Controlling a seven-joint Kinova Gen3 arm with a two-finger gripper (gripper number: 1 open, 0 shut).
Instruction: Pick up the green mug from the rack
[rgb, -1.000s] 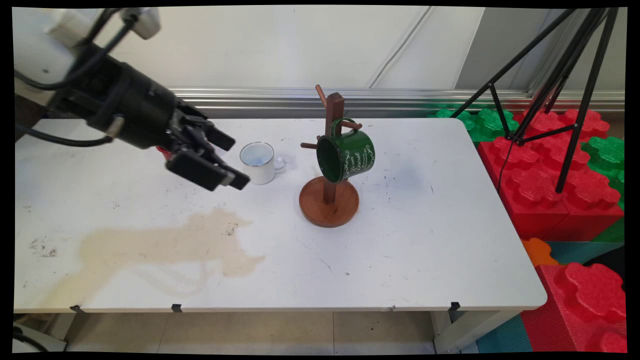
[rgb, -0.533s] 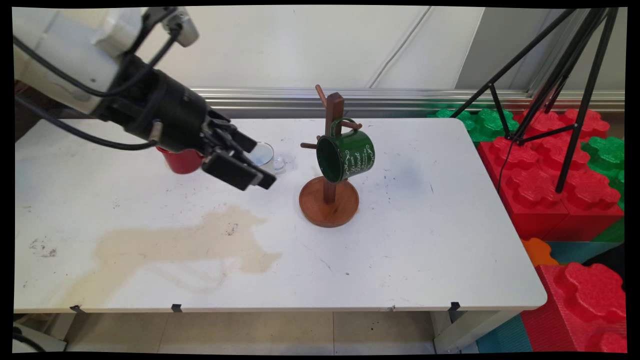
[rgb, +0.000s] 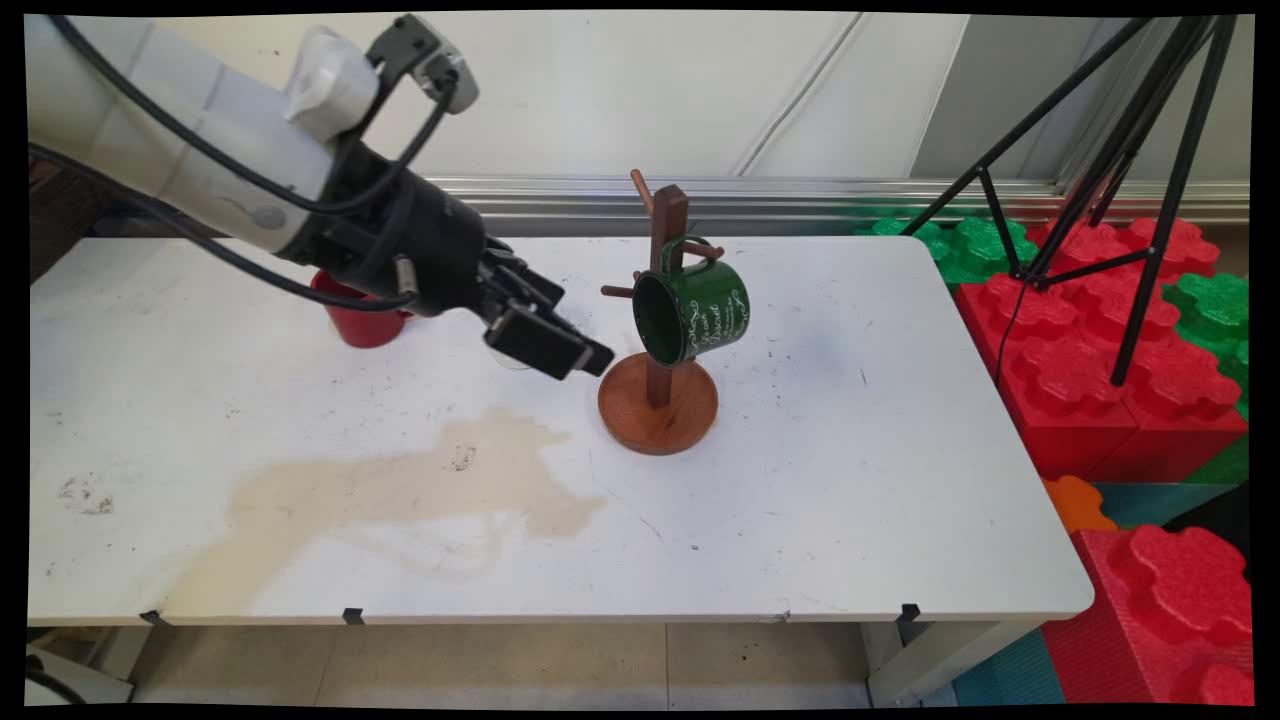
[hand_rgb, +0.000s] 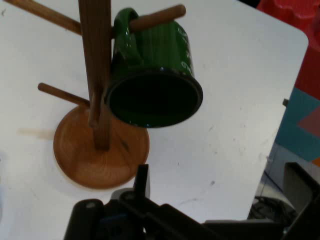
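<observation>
Although the white tabletop (rgb: 800, 520) was broad, everything of concern was crowded into its far middle. The arm's wide brown shadow (rgb: 400, 490) was spread across the near left part. Off the right edge, red and green foam blocks (rgb: 1100, 350) and a black tripod (rgb: 1150, 150) were seen, well apart from the rest.

The white arm (rgb: 180, 140) was reached in from the far left, with black cables (rgb: 150, 230) draped along it. A wooden mug tree (rgb: 657, 400) was stood upright on its round base, and a green mug (rgb: 692, 312) was hung by its handle on a right-hand peg, its mouth turned toward the hand. A red cup (rgb: 362, 322) was set on the tabletop at the far left, partly hidden behind the wrist.

The jaws were held wide and empty, just left of the tree's base and low beside the green mug, touching neither; one fingertip (hand_rgb: 142, 175) was seen just short of the base in the hand view.

Several hazards were judged likely. With so little room, the base or the left peg (rgb: 615, 292) could be struck by a finger, and the tree tipped or slid. The mug, held by its handle alone, could be knocked off the peg. The red cup could be caught by the wrist or cables.
</observation>
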